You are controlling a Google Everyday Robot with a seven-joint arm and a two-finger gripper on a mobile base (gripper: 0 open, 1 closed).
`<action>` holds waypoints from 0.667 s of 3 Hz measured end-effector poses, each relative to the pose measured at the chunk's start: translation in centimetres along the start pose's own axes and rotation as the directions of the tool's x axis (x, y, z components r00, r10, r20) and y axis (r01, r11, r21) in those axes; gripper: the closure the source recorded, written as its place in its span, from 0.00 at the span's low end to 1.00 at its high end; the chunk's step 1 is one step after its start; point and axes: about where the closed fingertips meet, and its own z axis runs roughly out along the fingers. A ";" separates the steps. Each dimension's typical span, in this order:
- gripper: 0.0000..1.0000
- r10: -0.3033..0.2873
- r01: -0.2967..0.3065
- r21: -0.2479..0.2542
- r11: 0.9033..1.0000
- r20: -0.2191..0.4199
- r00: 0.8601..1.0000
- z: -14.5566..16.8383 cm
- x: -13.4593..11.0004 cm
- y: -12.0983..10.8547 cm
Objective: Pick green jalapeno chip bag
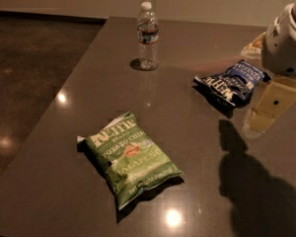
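From my seat, the gripper (264, 113) hangs at the right side of the scene, a pale beige piece pointing down and to the left beneath the white arm housing (285, 42). It sits well above the table (197, 43) and holds nothing that I can see. I cannot tell from this angle whether it is set wide or narrow.

Just to its left, close by, a dark blue chip bag (231, 83) with white lettering lies flat on the tabletop. Nearer to me, below the gripper, the arm throws a broad dark shadow (251, 181) across the surface.

The green jalapeno chip bag (130, 158) lies well apart from the gripper, away to the left and nearer to me, on the near middle of the table. It rests flat, label up and turned at a slant, with its top edge toward the far left. White lettering and a small red emblem show on its face.

At the far side, left of the blue bag, a clear water bottle (148, 36) stands upright with a white cap. Behind the arm housing, something pale (252, 46) peeks out at the far right; I can't make out what it is.
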 end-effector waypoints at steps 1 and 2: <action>0.00 -0.003 0.006 -0.050 0.999 0.069 0.998 1.6 -2.7 3.0; 0.00 -0.011 0.023 -0.092 0.995 0.132 0.991 3.8 -5.8 5.9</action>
